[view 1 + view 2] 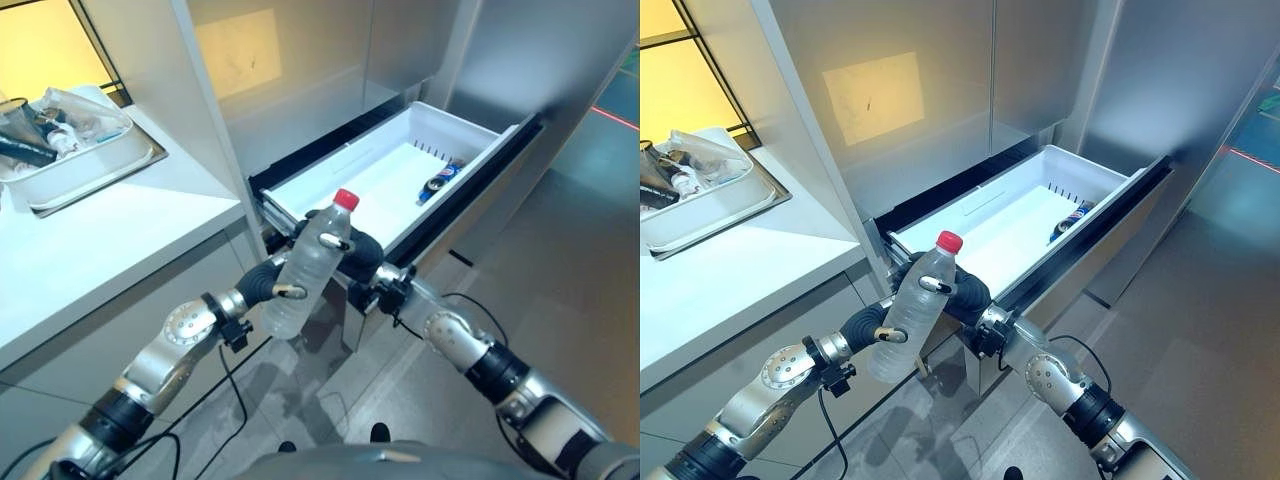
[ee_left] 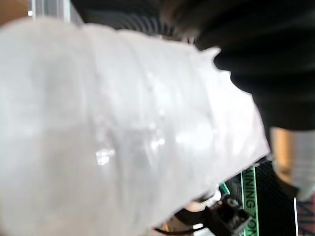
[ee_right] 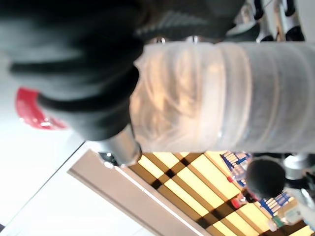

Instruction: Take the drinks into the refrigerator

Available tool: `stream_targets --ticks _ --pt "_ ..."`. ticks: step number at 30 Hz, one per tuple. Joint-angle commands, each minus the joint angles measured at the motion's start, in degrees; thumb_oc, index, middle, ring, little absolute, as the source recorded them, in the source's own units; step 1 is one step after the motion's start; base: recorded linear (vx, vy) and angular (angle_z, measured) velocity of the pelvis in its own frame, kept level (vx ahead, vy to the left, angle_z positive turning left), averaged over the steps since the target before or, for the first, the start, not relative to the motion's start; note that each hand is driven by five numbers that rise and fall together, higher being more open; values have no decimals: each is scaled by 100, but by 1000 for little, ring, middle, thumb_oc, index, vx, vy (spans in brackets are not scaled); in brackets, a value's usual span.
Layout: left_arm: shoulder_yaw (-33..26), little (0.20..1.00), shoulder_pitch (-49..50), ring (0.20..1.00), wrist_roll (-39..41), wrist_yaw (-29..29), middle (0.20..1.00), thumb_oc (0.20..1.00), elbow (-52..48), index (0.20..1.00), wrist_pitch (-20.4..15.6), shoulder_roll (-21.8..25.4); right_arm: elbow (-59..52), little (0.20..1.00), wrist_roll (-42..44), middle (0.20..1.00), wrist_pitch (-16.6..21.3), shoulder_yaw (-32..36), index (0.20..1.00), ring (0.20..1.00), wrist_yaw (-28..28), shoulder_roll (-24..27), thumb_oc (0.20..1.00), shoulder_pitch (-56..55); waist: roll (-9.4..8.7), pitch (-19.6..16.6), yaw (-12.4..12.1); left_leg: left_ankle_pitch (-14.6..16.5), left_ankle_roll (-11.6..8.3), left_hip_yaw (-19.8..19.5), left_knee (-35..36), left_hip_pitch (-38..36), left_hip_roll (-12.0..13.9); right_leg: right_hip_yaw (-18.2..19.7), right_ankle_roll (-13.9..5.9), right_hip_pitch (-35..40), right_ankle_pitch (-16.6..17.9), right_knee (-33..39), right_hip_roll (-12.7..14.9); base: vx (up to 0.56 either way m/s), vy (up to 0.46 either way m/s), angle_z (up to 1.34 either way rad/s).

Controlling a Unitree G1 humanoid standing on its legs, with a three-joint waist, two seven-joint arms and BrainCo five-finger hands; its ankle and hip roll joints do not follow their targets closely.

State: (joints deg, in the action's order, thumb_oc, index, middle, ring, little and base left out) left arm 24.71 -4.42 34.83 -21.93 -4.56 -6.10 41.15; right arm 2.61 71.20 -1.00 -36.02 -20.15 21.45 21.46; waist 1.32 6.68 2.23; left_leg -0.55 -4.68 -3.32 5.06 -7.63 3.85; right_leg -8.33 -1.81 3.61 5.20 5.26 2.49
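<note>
A clear plastic water bottle [image 1: 305, 270] with a red cap [image 1: 346, 199] stands nearly upright in the air, just in front of the open white refrigerator drawer [image 1: 330, 185]. My left hand [image 1: 262, 285] comes from the lower left and its fingers are spread open at the bottle's lower body [image 2: 123, 123]. From the other side my right hand [image 1: 362, 255] wraps the upper part of the bottle [image 3: 221, 98] near the cap [image 3: 34, 110]. A blue drink bottle [image 1: 440, 180] lies in the drawer's far right corner.
A white counter [image 1: 120, 230] runs along the left, carrying a tray [image 1: 95, 165] of assorted items. Grey refrigerator doors [image 1: 330, 50] rise behind the drawer. The drawer's dark front panel [image 1: 480, 200] juts out over the grey floor [image 1: 580, 270] on the right.
</note>
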Motion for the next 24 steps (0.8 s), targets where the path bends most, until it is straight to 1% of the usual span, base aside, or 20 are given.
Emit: stream_targets --ticks 1,5,12,15,19,20,24 --pt "-819 1000 -625 1000 639 342 1000 1000 -153 1000 -381 -217 -913 200 627 200 298 -111 200 200 -4 -697 200 -42 -178 128 150 547 462 35 -287 -24 -406 47 -98 288 -950 -508 11 0 0 0" --pt "-928 1000 -279 1000 767 366 1000 1000 -202 1000 -294 -238 -884 200 689 200 523 251 200 200 289 -769 200 -109 -155 125 154 550 459 49 -275 -38 -396 36 -95 301 -951 -483 10 0 0 0" --pt "-1302 1000 391 1000 1008 429 1000 1000 -260 1000 -242 -400 -858 200 666 200 944 980 200 200 568 -790 200 -115 -110 162 136 539 464 43 -269 -2 -396 26 -87 272 -955 -469 -1 0 0 0" --pt "-1457 1000 651 1000 1035 516 1000 1000 -257 1000 -310 -575 -797 200 683 200 1137 1254 200 200 658 -817 200 -85 -101 164 126 531 467 47 -256 -4 -398 16 -91 281 -950 -449 7 0 0 0" --pt "-1856 1000 1167 1000 1089 574 1000 1000 -317 1000 -368 -856 -844 200 591 200 1394 1754 200 200 708 -762 200 -111 -90 172 89 539 478 37 -251 1 -399 2 -98 289 -947 -428 14 0 0 0" --pt "-1999 1000 1396 1000 1090 598 1000 1000 -336 1000 -397 -987 -820 200 538 200 1530 1968 200 200 766 -760 200 -97 -86 176 68 551 487 41 -254 3 -403 -5 -98 289 -953 -428 10 0 0 0" --pt "-2144 1000 1657 1000 1145 590 1000 1000 -375 1000 -378 -1097 -798 200 539 200 1664 2156 200 200 847 -751 200 -54 -88 178 42 569 500 48 -261 -6 -406 5 -95 293 -959 -439 13 0 0 0"
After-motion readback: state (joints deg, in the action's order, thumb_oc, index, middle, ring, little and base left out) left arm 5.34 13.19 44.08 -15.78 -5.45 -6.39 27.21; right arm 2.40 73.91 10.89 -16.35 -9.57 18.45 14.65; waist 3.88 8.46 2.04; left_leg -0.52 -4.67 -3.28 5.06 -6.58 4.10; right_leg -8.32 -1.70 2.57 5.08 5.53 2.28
